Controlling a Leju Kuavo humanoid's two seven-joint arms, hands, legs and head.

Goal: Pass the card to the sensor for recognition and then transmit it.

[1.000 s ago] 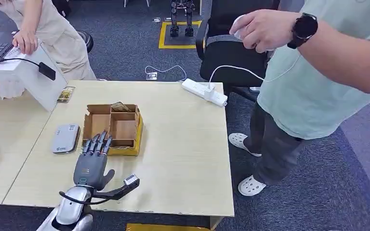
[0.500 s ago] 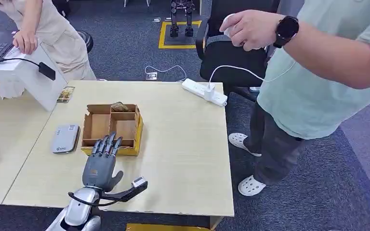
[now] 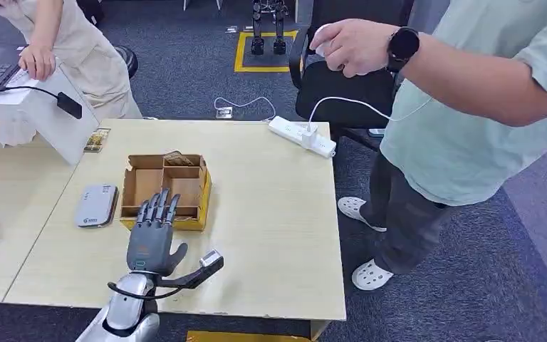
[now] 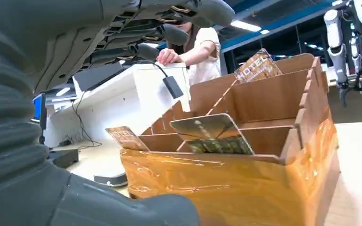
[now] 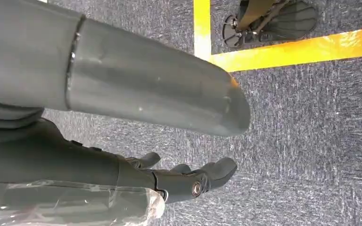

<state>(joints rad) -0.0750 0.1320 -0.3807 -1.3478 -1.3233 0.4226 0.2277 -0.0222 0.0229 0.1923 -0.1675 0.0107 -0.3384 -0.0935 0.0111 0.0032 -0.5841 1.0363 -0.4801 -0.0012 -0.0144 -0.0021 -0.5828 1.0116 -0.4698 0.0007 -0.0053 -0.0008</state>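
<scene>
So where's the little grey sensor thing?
In the head view the sensor lies flat on the table, just left of the cardboard box and ahead-left of the robot's left hand.

Across the head view's lower left, the left hand [image 3: 155, 242] has slid rightward along the near side of the cardboard box [image 3: 165, 187]. A second ago its fingers [image 3: 158, 207] reached over the box's front left corner; now they lie spread over the middle of the front wall. The wrist camera bracket has moved right with it. At upper right, the standing person's hand [image 3: 352, 46] and wristwatch [image 3: 402, 46] have drifted left.
</scene>
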